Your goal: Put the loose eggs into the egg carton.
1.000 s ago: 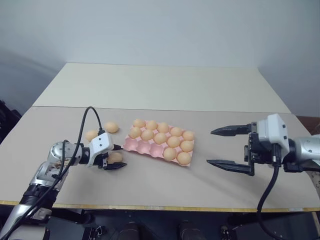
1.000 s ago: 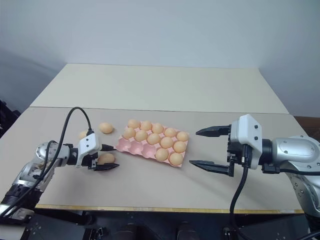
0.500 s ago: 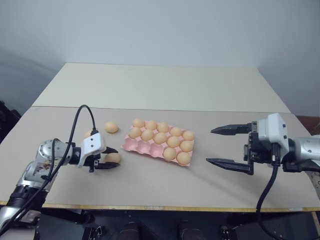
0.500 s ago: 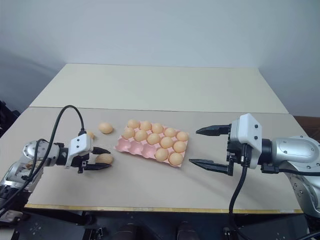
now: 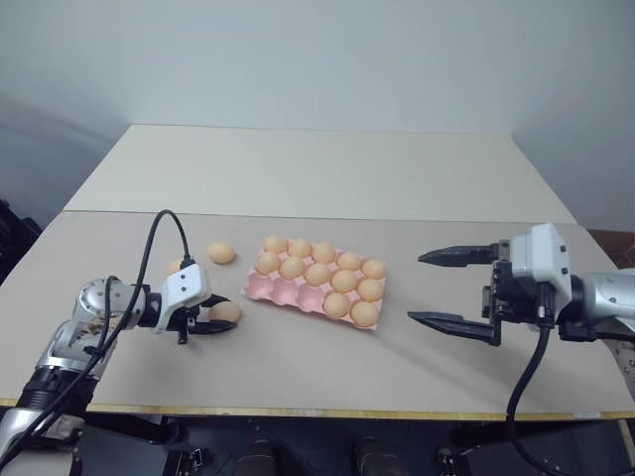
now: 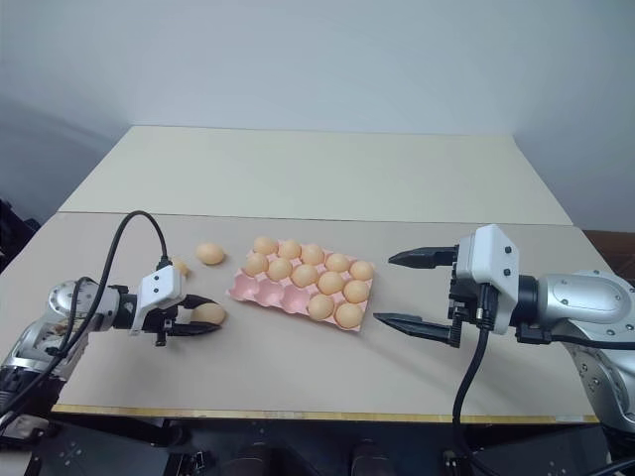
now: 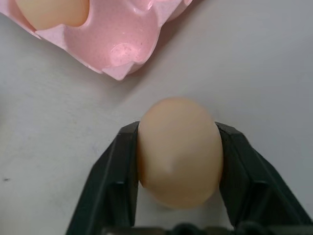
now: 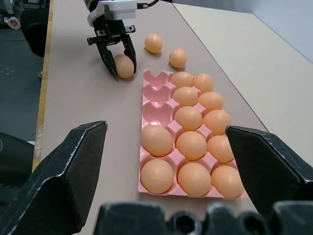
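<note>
**On the tan table, left of the carton: clamping one loose egg**

On the near left of the tan table (image 5: 298, 367), closing the left gripper (image 5: 226, 315) around a loose egg (image 7: 178, 152), with the two black fingers (image 7: 115, 186) pressing on its opposite sides and the rounded end poking out past the tips. Holding it low, just beside the near left corner of the egg carton (image 5: 260, 288). Not showing clearly whether the egg is resting on the table or lifted just off it.

In the middle of the table, lying flat and slightly askew: the pink egg carton, carrying twelve seated eggs (image 5: 317, 275). Filling the back row and the middle row completely, plus the two rightmost cups of the near row. Leaving three empty cups (image 8: 157, 95) at the near left, the end closest to the held egg.

Behind the left gripper, lying on the bare table: a second loose egg (image 5: 221, 253), near the carton's far left corner but apart from it, and a third loose egg (image 5: 177, 266) further left, partly hiding behind the black cable (image 5: 164, 228) that is arching over the left wrist.

To the right of the carton, hovering above the table: the right gripper (image 5: 417, 289), spreading its fingers (image 8: 73, 171) wide apart, gripping nothing, pointing toward the carton's right end and standing clear of it.
</note>
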You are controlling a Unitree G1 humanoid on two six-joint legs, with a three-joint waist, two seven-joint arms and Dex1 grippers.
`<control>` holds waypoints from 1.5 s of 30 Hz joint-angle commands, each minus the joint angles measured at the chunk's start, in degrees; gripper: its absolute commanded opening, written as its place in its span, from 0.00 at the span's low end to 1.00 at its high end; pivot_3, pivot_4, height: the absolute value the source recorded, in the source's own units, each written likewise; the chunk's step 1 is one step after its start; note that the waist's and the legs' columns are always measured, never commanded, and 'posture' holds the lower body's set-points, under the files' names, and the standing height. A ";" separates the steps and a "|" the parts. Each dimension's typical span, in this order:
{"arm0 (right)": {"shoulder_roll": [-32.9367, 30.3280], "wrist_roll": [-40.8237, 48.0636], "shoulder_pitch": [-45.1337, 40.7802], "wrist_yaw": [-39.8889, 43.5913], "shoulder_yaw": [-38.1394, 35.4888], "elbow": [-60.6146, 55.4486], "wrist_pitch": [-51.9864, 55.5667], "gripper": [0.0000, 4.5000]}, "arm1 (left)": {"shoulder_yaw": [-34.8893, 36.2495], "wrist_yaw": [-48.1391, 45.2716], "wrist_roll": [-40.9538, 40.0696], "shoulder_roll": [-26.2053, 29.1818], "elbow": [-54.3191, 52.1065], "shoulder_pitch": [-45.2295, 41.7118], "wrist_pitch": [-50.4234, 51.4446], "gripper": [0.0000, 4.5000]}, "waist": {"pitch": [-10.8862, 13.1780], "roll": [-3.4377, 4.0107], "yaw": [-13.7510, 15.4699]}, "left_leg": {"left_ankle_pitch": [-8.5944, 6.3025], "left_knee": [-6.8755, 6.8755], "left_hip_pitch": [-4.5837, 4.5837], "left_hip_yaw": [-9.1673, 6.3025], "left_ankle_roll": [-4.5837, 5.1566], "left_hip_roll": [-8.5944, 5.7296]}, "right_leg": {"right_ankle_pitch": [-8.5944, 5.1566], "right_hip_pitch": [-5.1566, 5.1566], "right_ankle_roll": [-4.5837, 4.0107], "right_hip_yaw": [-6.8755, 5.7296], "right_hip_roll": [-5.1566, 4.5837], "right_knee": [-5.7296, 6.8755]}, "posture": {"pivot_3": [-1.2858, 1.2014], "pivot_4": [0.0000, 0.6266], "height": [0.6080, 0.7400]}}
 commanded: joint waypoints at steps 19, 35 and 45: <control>0.45 1.26 -0.74 -0.94 -1.04 -1.30 -0.69 1.00 | 5.95 -5.77 -14.45 -1.64 -9.52 -7.98 8.45 0.40 | 0.00 0.00 0.00 | 0.00 0.00 -0.02 0.00 0.00 0.00 | 0.00 -0.01 0.01 -0.01 0.00 0.00 | 0.52 0.24 1.00; 0.30 1.34 0.27 -1.97 -1.86 -2.52 -0.34 1.00 | -5.68 -0.74 -5.42 -17.17 -0.84 -16.61 3.78 0.40 | 0.00 -0.01 -0.16 | 0.00 0.06 -0.01 -0.04 0.01 -0.04 | 0.02 0.04 0.01 0.02 0.02 0.02 | 0.52 0.24 1.00; 0.32 1.47 0.78 -2.30 -2.01 -2.81 -0.42 1.00 | -5.14 0.19 -4.95 -18.79 -0.20 -16.22 3.21 0.91 | 0.00 -0.01 0.01 | 0.01 0.06 -0.04 -0.06 0.01 -0.04 | 0.02 0.03 0.02 0.01 0.01 0.01 | 0.52 0.24 1.00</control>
